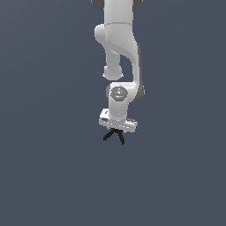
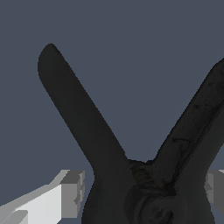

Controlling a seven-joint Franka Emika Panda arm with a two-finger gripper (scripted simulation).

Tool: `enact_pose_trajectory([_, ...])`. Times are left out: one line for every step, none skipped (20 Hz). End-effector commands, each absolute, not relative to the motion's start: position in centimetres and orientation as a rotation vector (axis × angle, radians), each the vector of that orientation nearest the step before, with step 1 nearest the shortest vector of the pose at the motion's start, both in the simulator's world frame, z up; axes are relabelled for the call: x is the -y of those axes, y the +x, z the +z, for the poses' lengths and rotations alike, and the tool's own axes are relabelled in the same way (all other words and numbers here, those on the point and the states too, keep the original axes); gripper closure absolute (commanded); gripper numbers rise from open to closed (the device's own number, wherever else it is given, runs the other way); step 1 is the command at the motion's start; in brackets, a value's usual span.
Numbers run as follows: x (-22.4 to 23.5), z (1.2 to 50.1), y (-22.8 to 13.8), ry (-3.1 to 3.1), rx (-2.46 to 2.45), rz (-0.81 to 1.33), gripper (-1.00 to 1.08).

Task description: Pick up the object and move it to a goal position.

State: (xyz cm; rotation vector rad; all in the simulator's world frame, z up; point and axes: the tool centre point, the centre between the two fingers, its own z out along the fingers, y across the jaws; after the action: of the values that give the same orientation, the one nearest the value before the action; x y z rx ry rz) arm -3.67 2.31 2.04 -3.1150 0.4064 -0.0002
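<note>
Splayed clamp (image 2: 131,175) legs fill the wrist view (exterior shows it lifted); claw (image 1: 115,131) seemingly pinching it.

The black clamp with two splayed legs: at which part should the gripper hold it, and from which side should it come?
Best at the narrow junction where the two legs meet, coming from the head end, opposite the legs. The black clamp spreads wide toward its leg tips, so only the junction fits between the fingers. The gripper appears placed this way, legs pointing away from it.
</note>
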Motion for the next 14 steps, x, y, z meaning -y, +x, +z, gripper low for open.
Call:
enact_pose_trajectory([-2.3, 1.9, -3.7, -3.115, -0.408, 0.0, 1.08])
enact_pose_trajectory([-2.3, 1.9, -3.7, -3.115, -0.408, 0.0, 1.08])
enact_pose_trajectory([-2.3, 1.9, -3.7, -3.115, -0.408, 0.0, 1.08])
enact_pose_trajectory([-2.3, 1.9, -3.7, -3.115, -0.408, 0.0, 1.08])
enact_pose_trajectory([-2.3, 1.9, -3.7, -3.115, -0.408, 0.0, 1.08])
enact_pose_trajectory([-2.3, 1.9, -3.7, -3.115, -0.408, 0.0, 1.08])
enact_pose_trajectory([-2.3, 1.9, -3.7, -3.115, -0.408, 0.0, 1.08])
enact_pose_trajectory([-2.4, 2.1, -3.6, -3.114, -0.405, -0.003, 1.08])
enact_pose_trajectory([-2.4, 2.1, -3.6, -3.114, -0.405, -0.003, 1.08])
enact_pose_trajectory([-2.4, 2.2, -3.6, -3.114, -0.405, -0.003, 1.08])
enact_pose_trajectory([-2.3, 2.3, -3.6, -3.114, -0.405, -0.003, 1.08])
enact_pose_trajectory([-2.3, 2.5, -3.7, -3.114, -0.405, -0.003, 1.08])
enact_pose_trajectory([-2.3, 2.7, -3.7, -3.114, -0.405, -0.003, 1.08])
enact_pose_trajectory([-2.2, 3.0, -3.7, -3.114, -0.405, -0.003, 1.08])
